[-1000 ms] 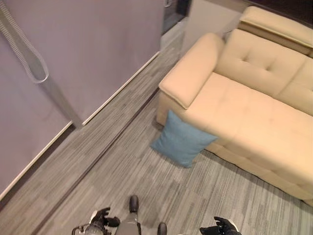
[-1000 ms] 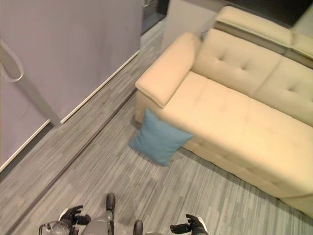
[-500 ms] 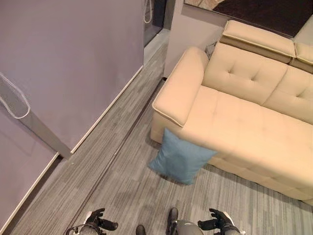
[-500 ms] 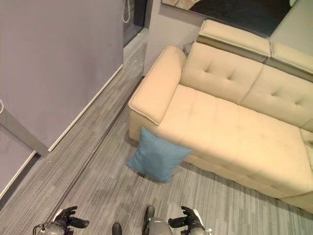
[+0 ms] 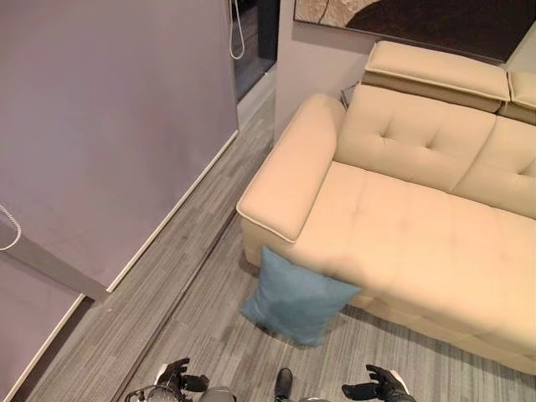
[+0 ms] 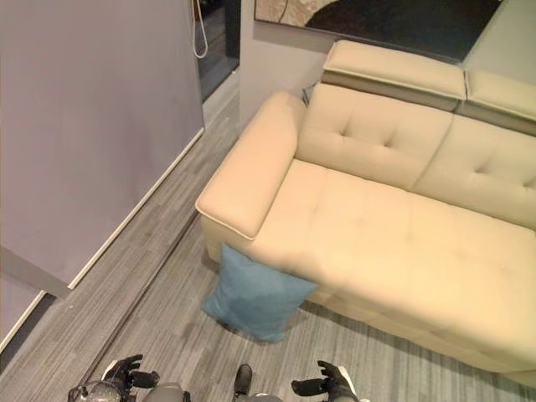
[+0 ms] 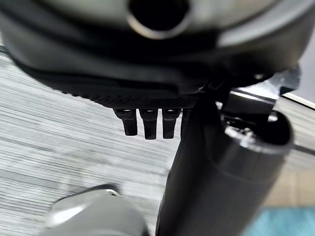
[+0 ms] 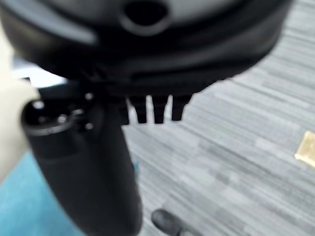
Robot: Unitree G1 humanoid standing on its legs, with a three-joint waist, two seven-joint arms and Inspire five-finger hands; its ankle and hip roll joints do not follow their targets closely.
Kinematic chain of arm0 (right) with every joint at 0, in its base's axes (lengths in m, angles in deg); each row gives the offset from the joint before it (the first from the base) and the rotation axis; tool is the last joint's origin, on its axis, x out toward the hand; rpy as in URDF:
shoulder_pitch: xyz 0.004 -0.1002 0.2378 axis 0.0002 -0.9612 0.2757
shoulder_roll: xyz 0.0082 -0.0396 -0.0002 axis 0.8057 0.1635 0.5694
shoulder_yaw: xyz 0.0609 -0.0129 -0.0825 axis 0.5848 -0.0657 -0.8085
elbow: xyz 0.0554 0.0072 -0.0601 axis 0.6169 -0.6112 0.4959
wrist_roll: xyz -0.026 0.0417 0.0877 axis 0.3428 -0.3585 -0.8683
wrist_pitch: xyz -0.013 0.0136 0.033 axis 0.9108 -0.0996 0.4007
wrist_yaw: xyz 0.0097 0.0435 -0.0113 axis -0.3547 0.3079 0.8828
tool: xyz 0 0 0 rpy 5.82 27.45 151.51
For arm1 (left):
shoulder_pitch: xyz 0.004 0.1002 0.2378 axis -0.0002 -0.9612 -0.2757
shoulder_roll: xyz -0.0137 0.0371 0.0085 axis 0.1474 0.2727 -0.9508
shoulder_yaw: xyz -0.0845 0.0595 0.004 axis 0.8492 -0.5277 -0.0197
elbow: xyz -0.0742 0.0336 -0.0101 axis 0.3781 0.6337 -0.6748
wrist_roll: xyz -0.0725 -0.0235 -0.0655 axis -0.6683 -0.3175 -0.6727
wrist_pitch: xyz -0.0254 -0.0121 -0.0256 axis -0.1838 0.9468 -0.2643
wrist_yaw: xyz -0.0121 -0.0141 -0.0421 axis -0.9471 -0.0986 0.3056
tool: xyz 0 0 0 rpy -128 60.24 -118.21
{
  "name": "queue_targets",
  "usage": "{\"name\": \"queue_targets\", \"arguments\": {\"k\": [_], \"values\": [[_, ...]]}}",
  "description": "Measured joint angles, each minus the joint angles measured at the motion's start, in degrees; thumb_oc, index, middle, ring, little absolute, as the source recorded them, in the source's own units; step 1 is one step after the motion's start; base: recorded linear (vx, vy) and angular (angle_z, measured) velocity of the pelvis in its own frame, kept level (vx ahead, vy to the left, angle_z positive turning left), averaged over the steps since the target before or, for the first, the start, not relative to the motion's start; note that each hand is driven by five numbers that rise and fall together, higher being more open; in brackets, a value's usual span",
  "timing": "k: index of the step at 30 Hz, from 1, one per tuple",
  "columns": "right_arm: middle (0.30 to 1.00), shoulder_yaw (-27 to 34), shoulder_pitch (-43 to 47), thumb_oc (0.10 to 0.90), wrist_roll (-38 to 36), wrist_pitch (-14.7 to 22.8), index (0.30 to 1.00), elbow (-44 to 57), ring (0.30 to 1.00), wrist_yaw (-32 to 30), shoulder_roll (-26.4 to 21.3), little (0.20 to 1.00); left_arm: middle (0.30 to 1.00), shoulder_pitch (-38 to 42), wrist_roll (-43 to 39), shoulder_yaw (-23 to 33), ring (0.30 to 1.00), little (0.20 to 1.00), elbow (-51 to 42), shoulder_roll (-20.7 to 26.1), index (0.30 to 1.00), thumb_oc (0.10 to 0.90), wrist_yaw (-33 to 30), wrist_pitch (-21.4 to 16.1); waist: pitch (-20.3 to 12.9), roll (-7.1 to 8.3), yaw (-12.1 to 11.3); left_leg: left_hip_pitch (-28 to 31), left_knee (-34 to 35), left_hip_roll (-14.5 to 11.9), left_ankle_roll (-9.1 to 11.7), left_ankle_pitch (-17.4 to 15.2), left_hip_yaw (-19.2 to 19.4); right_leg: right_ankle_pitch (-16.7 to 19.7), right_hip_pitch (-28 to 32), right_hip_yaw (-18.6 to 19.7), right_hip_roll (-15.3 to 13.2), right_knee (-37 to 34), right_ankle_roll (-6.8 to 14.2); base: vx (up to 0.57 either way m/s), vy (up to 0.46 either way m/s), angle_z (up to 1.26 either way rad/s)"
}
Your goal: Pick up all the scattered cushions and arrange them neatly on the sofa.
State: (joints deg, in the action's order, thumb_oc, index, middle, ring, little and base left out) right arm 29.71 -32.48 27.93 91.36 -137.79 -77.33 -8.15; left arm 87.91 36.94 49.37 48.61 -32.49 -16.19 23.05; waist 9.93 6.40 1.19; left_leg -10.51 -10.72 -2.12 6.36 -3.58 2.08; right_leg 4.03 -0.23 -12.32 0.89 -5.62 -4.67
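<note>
A blue square cushion [image 5: 297, 298] stands on the grey carpet, leaning against the front of the beige sofa [image 5: 402, 243] below its left armrest [image 5: 289, 172]. The cushion [image 6: 255, 294] is untouched. My left hand [image 5: 176, 376] hangs low at the bottom edge, left of the cushion, fingers relaxed and holding nothing. My right hand [image 5: 378, 385] hangs at the bottom edge right of the cushion, also relaxed and empty. The left wrist view shows straight fingers [image 7: 144, 123] over carpet; the right wrist view shows fingers [image 8: 152, 109] the same way.
A lilac wall [image 5: 117, 109] with a white skirting runs along the left. A dark doorway [image 5: 255, 38] opens at the back, left of the sofa. Bare striped carpet [image 5: 201, 276] lies between wall and sofa. A dark picture [image 5: 402, 17] hangs above the sofa back.
The camera has swung, so the sofa and cushion sit lower and more square in view. The cushion has not moved on the floor. Both hands stay low and empty.
</note>
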Motion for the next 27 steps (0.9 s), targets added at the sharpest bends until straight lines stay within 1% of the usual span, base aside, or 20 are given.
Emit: {"name": "queue_targets", "arguments": {"k": [2, 3, 4, 6, 8, 9, 10, 12, 13, 14, 15, 17, 19, 20, 21, 22, 23, 24, 26, 27], "values": [[0.9, -0.03, 0.71, 0.8, -0.03, 0.04, 0.9, -0.55, 0.9, -0.11, -0.34, 0.9, 0.9, 0.35, -0.18, -0.12, 0.9, 0.9, 0.15, -0.14, 0.9, 0.8, 0.02, -0.09, 0.86, -0.67, -0.11, -0.27, 4.04, 0.43, 0.37, 3.21, -3.35, -0.99, 1.49, 1.29, 1.28, -0.07, 0.74, 0.14, 0.074, -0.42], [0.9, -0.01, 0.9, 0.8, -0.02, 0.02, 0.9, -1.26, 0.9, -0.12, -0.41, 0.9, 0.9, 0.43, -0.66, -0.14, 0.9, 0.9, 0.11, -0.31, 0.9, 0.8, 0.0, -0.43, 0.91, -0.91, -0.64, -0.26, 7.27, 0.66, 0.67, 4.72, -7.47, -1.4, 1.69, 2.91, 1.98, -0.06, 0.51, 0.15, 0.097, -0.6], [0.9, -0.01, 1.3, 0.8, -0.02, 0.0, 0.9, -1.56, 0.9, -0.13, -0.42, 0.9, 0.9, 0.5, -1.21, -0.07, 0.9, 0.9, 0.05, -0.38, 0.9, 0.8, 0.0, -0.62, 1.21, -1.25, -1.06, -0.89, 7.98, 1.06, 1.1, 5.52, -9.45, -1.83, 1.95, 3.41, 2.2, -0.06, -0.02, 0.17, 0.13, -0.7], [0.9, 0.02, 1.18, 0.8, -0.02, 0.0, 0.9, -1.59, 0.9, -0.13, -0.78, 0.9, 0.9, 1.14, -1.62, -0.07, 0.9, 0.9, 0.05, -0.95, 0.9, 0.8, 0.05, -0.62, 2.11, -2.32, -0.88, -0.26, 8.35, 1.04, 0.51, 6.75, -10.41, -1.89, 3.69, 5.33, 2.87, 0.35, 0.35, 0.15, 0.169, -0.59], [0.9, 0.02, 0.51, 0.8, -0.02, 0.05, 0.9, -1.56, 0.9, -0.13, -0.88, 0.9, 0.9, 0.77, -1.52, -0.12, 0.9, 0.9, 0.39, -1.12, 0.9, 0.8, 0.06, -0.51, 1.83, -2.94, -0.1, 1.1, 8.27, 0.85, -0.59, 7.44, -9.51, -2.68, 5.1, 6.33, 2.78, 0.39, 1.01, 0.08, 0.147, -0.43], [0.9, 0.02, 0.14, 0.8, -0.02, 0.05, 0.9, -1.56, 0.9, -0.14, -1.05, 0.9, 0.9, 0.7, -1.5, -0.12, 0.9, 0.9, 0.43, -1.17, 0.9, 0.8, 0.06, -0.51, 1.77, -3.41, -0.08, 2.1, 9.09, 0.8, -2.32, 9.91, -8.47, -3.36, 5.68, 7.28, 2.71, 0.41, 1.68, 0.07, 0.181, -0.39], [0.9, 0.0, -0.2, 0.8, -0.02, 0.05, 0.9, -1.57, 0.9, -0.09, -0.99, 0.9, 0.9, 1.05, -1.5, -0.11, 0.9, 0.9, 0.41, -1.01, 0.9, 0.8, -0.02, -0.51, 1.81, -3.33, -0.06, 2.31, 9.53, 1.56, -4.1, 11.34, -7.79, -4.1, 5.43, 7.85, 1.88, 0.96, 2.84, 0.07, 0.219, -0.31], [0.9, 0.09, -0.53, 0.8, -0.02, -0.05, 0.9, -1.6, 0.9, -0.03, -0.95, 0.9, 0.9, 1.45, -1.48, -0.1, 0.9, 0.9, 0.0, -0.75, 0.9, 0.8, 0.0, -0.54, 1.79, -3.28, -0.39, 3.67, 11.52, 2.73, -5.84, 11.06, -5.79, -4.71, 4.33, 8.68, 0.0, 2.43, 4.33, -0.01, 0.173, -0.47], [0.9, 0.08, 0.74, 0.8, -0.1, 0.06, 0.9, -0.99, 0.9, 0.0, -0.45, 0.9, 0.9, 1.33, -1.52, -0.1, 0.9, 0.9, 0.11, 0.43, 0.9, 0.8, -0.03, -0.45, 1.86, -3.39, -0.34, 4.39, 12.14, 3.46, -7.0, 10.61, -3.44, -5.76, 2.61, 9.43, -1.36, 4.7, 5.86, -0.07, 0.182, -0.83], [0.9, 0.1, 1.67, 0.8, -0.43, 0.11, 0.9, -0.21, 0.9, -0.02, -0.16, 0.9, 0.9, 1.41, -1.6, -0.09, 0.9, 0.9, -0.03, 1.23, 0.9, 0.8, -0.1, -0.48, 1.94, -3.39, -0.57, 4.31, 12.26, 3.6, -7.56, 10.22, -1.77, -6.21, 0.86, 9.56, -1.86, 6.42, 6.49, -0.17, 0.192, -1.03], [0.9, 0.09, 3.23, 0.8, -1.04, 0.49, 0.9, 2.41, 0.9, -0.03, 0.0, 0.9, 0.9, 1.82, -1.7, -0.05, 0.9, 0.9, -0.39, 2.98, 0.9, 0.8, -0.26, -0.53, 2.84, -3.42, -0.55, 4.12, 12.25, 3.98, -8.08, 9.86, 0.49, -7.25, -1.53, 9.26, -2.85, 9.33, 7.88, -0.14, 0.095, -0.85], [0.9, 0.09, 5.93, 0.8, -1.49, 1.39, 0.9, 4.16, 0.9, -0.14, 0.0, 0.9, 0.9, 2.08, -2.94, 0.07, 0.9, 0.9, -2.42, 4.71, 0.9, 0.8, -1.05, -0.72, 4.48, -3.54, -0.65, 2.78, 11.31, 4.06, -8.6, 9.41, 2.54, -8.11, -5.38, 7.5, -3.84, 13.04, 8.98, -0.19, 0.061, -0.61], [0.9, 0.06, 8.16, 0.8, -2.43, 1.76, 0.9, 5.53, 0.9, -0.65, -0.02, 0.9, 0.9, 3.86, -3.57, 0.95, 0.9, 0.9, -3.07, 5.56, 0.9, 0.8, -1.83, -1.47, 6.49, -3.42, -0.78, 0.94, 10.41, 4.27, -8.71, 9.47, 3.52, -8.59, -7.81, 5.73, -4.83, 14.2, 8.95, -0.37, 0.019, -0.3], [0.9, 0.08, 9.44, 0.8, -2.92, 1.79, 0.9, 6.84, 0.9, -1.33, -0.19, 0.9, 0.9, 4.19, -4.67, 1.1, 0.9, 0.9, -5.1, 6.02, 0.9, 0.8, -2.42, -1.9, 7.73, -3.41, -1.56, -1.1, 9.19, 3.97, -8.81, 9.46, 4.57, -8.45, -10.59, 3.8, -5.89, 15.99, 8.97, -0.27, -0.009, -0.44], [0.9, 0.17, 10.31, 0.8, -3.5, 2.26, 0.9, 10.02, 0.9, -2.84, -0.82, 0.9, 0.9, 4.82, -6.77, 1.08, 0.9, 0.9, -8.38, 6.27, 0.9, 0.8, -3.5, -2.98, 8.93, -3.25, -2.3, -5.98, 6.54, 3.4, -9.14, 9.22, 5.45, -8.87, -15.72, 0.22, -7.61, 18.9, 8.82, -0.16, -0.006, -0.35], [0.9, 0.43, 12.15, 0.8, -3.55, 3.02, 0.9, 12.43, 0.9, -4.1, -1.78, 0.9, 0.9, 6.6, -8.25, 1.35, 0.9, 0.9, -10.8, 6.79, 0.9, 0.8, -4.33, -4.11, 11.1, -3.71, -2.62, -10.93, 3.99, 3.21, -8.86, 8.52, 5.23, -8.95, -19.99, -2.2, -9.07, 21.23, 8.82, -0.12, 0.002, -0.19], [0.9, 1.26, 14.54, 0.8, -3.58, 3.24, 0.9, 12.67, 0.9, -4.5, -1.91, 0.9, 0.9, 8.82, -8.95, 1.88, 0.9, 0.9, -11.09, 6.75, 0.9, 0.8, -4.38, -4.42, 13.88, -3.75, -2.93, -12.04, 3.1, 3.13, -8.61, 8.8, 5.13, -6.91, -20.91, -2.08, -8.71, 21.6, 7.75, -0.25, -0.006, -0.01], [0.9, 1.62, 15.82, 0.8, -3.76, 2.8, 0.9, 12.6, 0.9, -5.14, -1.84, 0.9, 0.9, 9.97, -10.09, 2.1, 0.9, 0.9, -11.03, 6.09, 0.9, 0.8, -4.75, -4.31, 15.44, -4.1, -3.14, -12.49, 3.19, 2.83, -8.32, 9.14, 5.06, -6.65, -21.45, -1.7, -8.1, 21.56, 7.45, -0.18, -0.007, -0.06], [0.9, 1.77, 16.8, 0.8, -4.39, 2.65, 0.9, 16.44, 0.9, -8.07, -2.19, 0.9, 0.9, 10.51, -13.03, 2.11, 0.9, 0.9, -13.0, 4.75, 0.9, 0.8, -6.6, -5.46, 15.45, -4.35, -3.31, -17.3, 1.4, 2.53, -7.74, 9.07, 5.11, -7.32, -27.06, -0.96, -8.54, 24.18, 6.8, -0.11, -0.033, -0.06], [0.9, 2.47, 17.75, 0.8, -4.8, 3.27, 0.9, 18.63, 0.9, -9.26, -2.64, 0.9, 0.9, 11.31, -14.13, 2.19, 0.9, 0.9, -14.22, 4.54, 0.9, 0.8, -7.47, -6.15, 16.24, -4.27, -3.21, -20.06, 0.53, 2.48, -7.97, 8.64, 5.22, -7.73, -30.1, -0.69, -8.84, 26.1, 6.17, -0.08, -0.029, -0.03]]}}
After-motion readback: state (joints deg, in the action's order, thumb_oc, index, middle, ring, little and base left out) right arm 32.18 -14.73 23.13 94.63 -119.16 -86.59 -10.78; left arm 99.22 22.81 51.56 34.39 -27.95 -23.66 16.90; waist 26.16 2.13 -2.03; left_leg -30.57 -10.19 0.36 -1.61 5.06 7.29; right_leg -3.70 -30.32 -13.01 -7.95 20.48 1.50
